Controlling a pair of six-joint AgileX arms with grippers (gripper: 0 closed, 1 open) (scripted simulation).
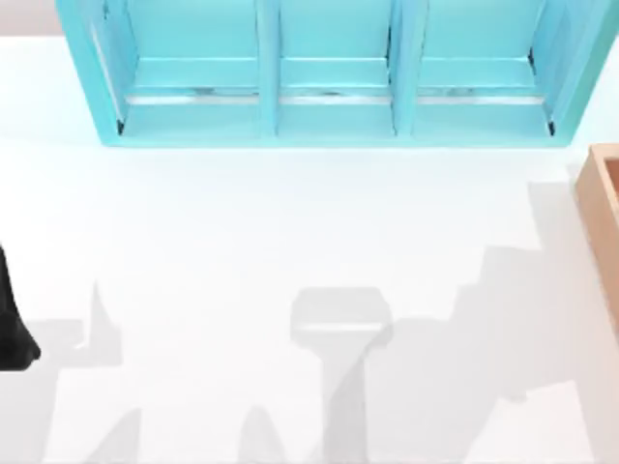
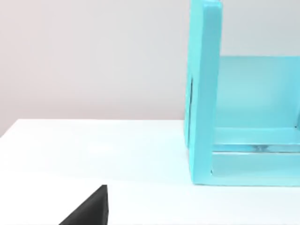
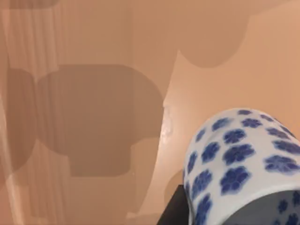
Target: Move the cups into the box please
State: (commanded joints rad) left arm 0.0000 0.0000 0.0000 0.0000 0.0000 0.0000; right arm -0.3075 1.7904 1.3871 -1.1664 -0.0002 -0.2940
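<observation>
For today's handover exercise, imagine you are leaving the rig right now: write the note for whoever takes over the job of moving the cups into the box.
Right gripper: over the tan wooden box, whose inside shows in its wrist view, with the white cup with blue flowers close by it; a dark part shows by the cup, but whether the fingers grip it cannot be told.
Left arm: parked at the table's left edge, near the turquoise shelf unit.
Box: its corner sits at the table's right edge.
Done: floral cup brought to the box.
Left: confirm its release, then find and move the other cup.
</observation>
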